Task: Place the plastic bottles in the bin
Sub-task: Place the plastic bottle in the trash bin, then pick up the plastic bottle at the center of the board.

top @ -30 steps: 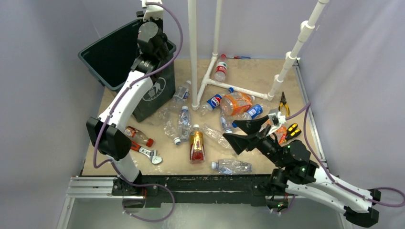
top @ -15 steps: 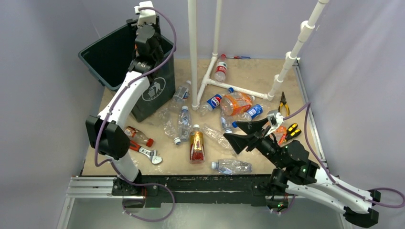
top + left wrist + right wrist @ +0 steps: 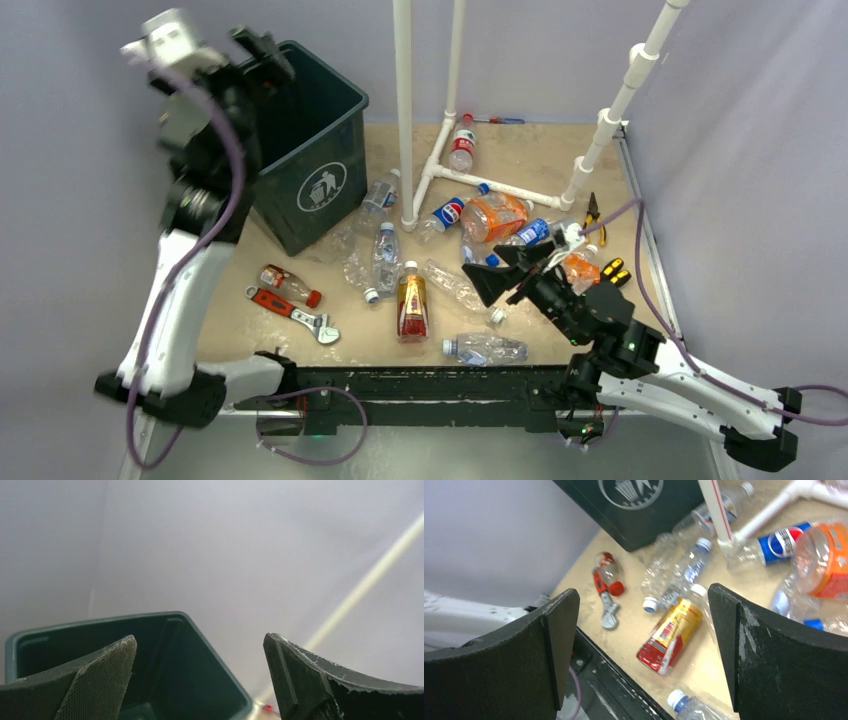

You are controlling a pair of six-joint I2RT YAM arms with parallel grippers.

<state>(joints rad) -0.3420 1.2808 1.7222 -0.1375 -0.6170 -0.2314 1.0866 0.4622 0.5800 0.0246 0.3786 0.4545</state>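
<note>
The left end effector is held released near the top of the bin, its wedge-shaped, mesh-textured pads spread wide with nothing between them. The bin, a square of smooth dark green plastic, is seen at the far left of the sandy tabletop. The right end effector is likewise spread open and empty above the plastic bottles, mostly clear and crumpled, which are scattered lying flat around a white pipe frame

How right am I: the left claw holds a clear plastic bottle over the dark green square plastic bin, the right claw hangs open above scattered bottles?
Not quite. The left wrist view shows the left gripper open and empty over the dark green square plastic bin. The rest holds.
</note>
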